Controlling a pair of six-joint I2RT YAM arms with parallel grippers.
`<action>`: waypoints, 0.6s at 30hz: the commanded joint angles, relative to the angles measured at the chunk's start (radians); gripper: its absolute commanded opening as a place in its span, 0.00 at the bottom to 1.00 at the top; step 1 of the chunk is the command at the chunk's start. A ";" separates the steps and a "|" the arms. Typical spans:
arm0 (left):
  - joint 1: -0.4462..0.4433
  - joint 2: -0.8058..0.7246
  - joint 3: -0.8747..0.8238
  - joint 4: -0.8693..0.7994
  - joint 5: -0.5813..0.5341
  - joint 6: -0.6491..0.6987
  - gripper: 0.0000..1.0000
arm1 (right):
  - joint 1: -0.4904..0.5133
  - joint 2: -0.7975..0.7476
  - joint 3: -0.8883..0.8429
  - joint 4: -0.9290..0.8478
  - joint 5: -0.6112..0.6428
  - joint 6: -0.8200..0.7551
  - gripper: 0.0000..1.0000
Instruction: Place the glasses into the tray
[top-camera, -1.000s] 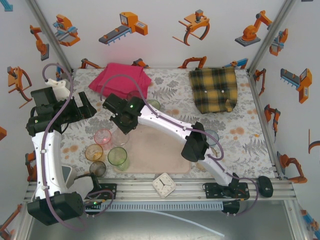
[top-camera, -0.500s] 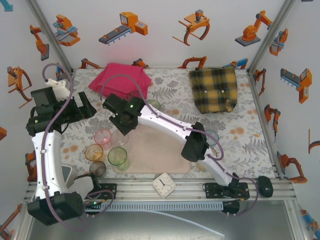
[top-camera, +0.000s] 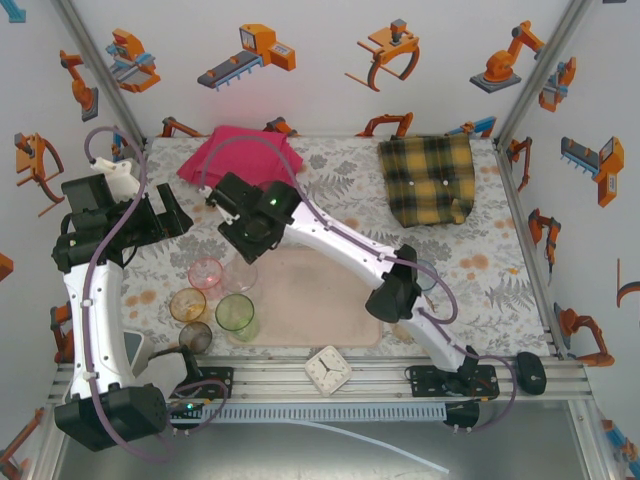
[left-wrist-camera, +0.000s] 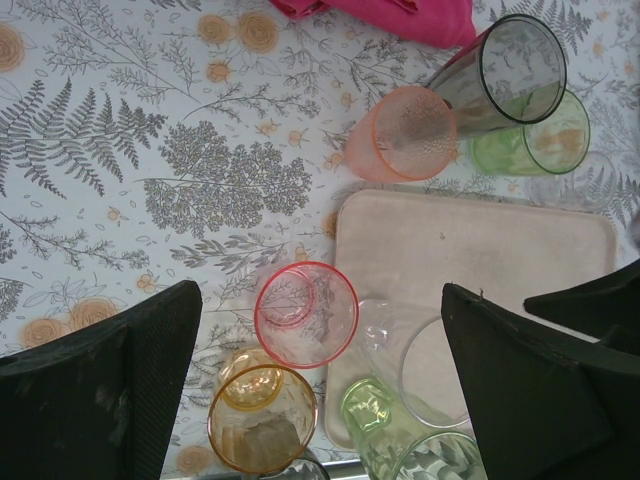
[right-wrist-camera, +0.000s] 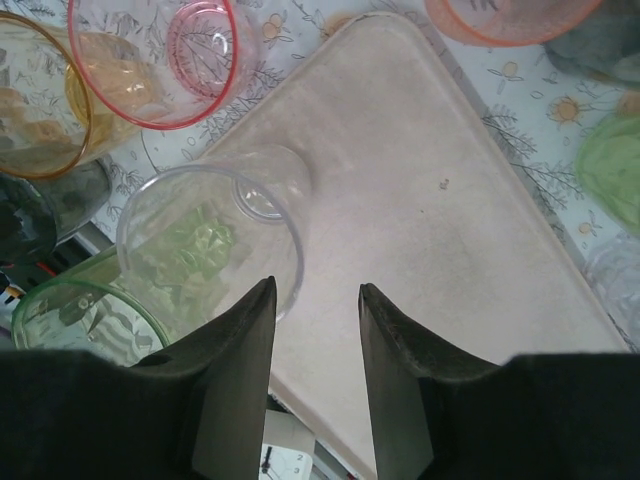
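Note:
The pale-pink tray (top-camera: 310, 300) lies in the middle of the table. A clear glass (top-camera: 240, 272) stands upright on its left edge, seen from the right wrist (right-wrist-camera: 215, 225) just left of my right gripper (right-wrist-camera: 315, 290), which is open, above the tray and holds nothing. Pink (top-camera: 205, 272), amber (top-camera: 187, 304), green (top-camera: 236, 312) and smoky (top-camera: 195, 337) glasses cluster at the tray's left. My left gripper (left-wrist-camera: 318, 295) hangs wide open high up, behind and left of the pink glass (left-wrist-camera: 305, 315). Peach (left-wrist-camera: 405, 135), smoky (left-wrist-camera: 500, 75) and green (left-wrist-camera: 530, 140) glasses sit beyond the tray (left-wrist-camera: 480, 250).
A pink folded cloth (top-camera: 240, 155) lies at the back left and a plaid cloth (top-camera: 428, 180) at the back right. A pale glass (top-camera: 425, 275) stands by the right arm's elbow. A small white clock (top-camera: 327, 370) and a black mouse (top-camera: 530, 372) rest on the front rail.
My right gripper opened, let go of the clear glass on the tray and drew back toward the far side. The left arm has not moved.

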 joint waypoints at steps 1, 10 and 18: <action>0.007 -0.013 0.012 0.005 0.007 0.006 0.97 | -0.064 -0.123 0.046 -0.067 0.030 0.010 0.39; -0.002 -0.013 0.016 -0.008 0.050 0.038 0.97 | -0.257 -0.528 -0.324 -0.097 0.195 0.090 0.39; -0.019 -0.020 -0.005 0.000 0.065 0.045 0.97 | -0.485 -0.833 -0.715 -0.130 0.214 0.167 0.40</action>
